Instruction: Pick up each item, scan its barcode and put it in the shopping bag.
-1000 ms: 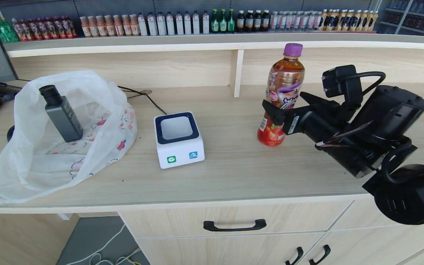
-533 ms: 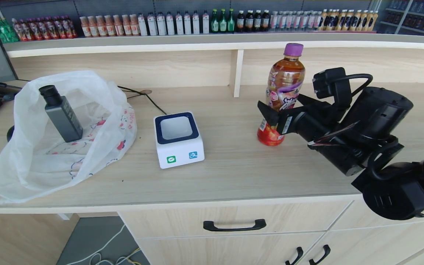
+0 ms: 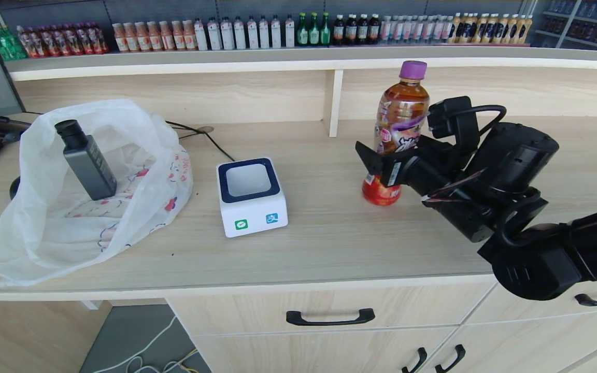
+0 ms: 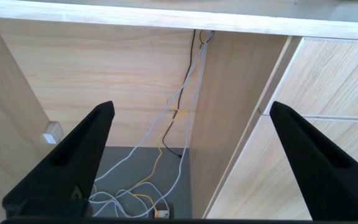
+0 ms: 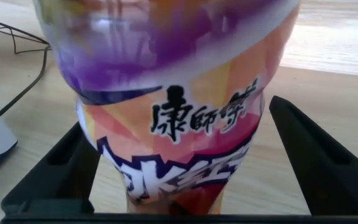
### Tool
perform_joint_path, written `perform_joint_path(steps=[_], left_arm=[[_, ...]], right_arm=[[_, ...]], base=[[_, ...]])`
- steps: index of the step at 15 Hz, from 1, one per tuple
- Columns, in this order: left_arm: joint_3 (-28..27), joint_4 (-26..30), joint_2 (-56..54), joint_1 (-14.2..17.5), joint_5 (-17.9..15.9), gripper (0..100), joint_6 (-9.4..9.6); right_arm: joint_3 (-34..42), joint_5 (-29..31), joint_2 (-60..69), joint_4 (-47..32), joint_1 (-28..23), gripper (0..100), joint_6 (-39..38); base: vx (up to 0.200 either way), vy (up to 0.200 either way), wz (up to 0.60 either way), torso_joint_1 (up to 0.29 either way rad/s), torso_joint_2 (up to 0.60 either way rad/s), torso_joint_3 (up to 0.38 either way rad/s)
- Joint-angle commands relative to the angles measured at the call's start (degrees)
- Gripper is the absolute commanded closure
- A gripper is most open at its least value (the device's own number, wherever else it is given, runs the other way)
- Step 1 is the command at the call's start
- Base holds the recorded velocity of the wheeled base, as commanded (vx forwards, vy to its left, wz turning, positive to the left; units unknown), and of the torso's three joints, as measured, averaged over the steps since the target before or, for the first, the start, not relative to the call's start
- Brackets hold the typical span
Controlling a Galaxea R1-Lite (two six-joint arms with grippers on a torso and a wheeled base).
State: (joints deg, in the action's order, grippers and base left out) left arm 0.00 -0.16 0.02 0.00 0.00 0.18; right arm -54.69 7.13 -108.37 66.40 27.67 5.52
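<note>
Jaws of R gripper (image 3: 389, 150) are standing apart, straddling purple-capped tea bottle (image 3: 401, 111), upright on counter (image 3: 329, 228) right of scanner (image 3: 251, 197). L gripper (image 4: 191, 118) jaws are gaping wide, below counter. Grey bottle (image 3: 87, 160) is leaning inside shopping bag (image 3: 122, 171).

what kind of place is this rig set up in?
Looks like a shop checkout, possibly a mock one: rows of bottled drinks along the back, a scanner on the wooden counter, and a plastic shopping bag beside it.
</note>
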Motion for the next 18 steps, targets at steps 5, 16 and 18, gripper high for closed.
perform_joint_path(steps=[5,16,18], left_arm=[[0.0,0.0,0.0,0.0,0.0,0,-0.01],[0.0,0.0,0.0,0.0,0.0,0,-0.01],[0.0,0.0,0.0,0.0,0.0,0,-0.01]], right_arm=[[-0.2,-0.1,-0.1,0.1,0.1,100,0.0],[-0.4,-0.1,2.4,0.1,0.5,100,-0.1],[-0.1,0.1,4.0,0.1,0.6,100,0.0]], base=[[0.000,0.000,0.00,0.000,0.00,0.000],[0.000,0.000,0.00,0.000,0.00,0.000],[0.000,0.000,0.00,0.000,0.00,0.000]])
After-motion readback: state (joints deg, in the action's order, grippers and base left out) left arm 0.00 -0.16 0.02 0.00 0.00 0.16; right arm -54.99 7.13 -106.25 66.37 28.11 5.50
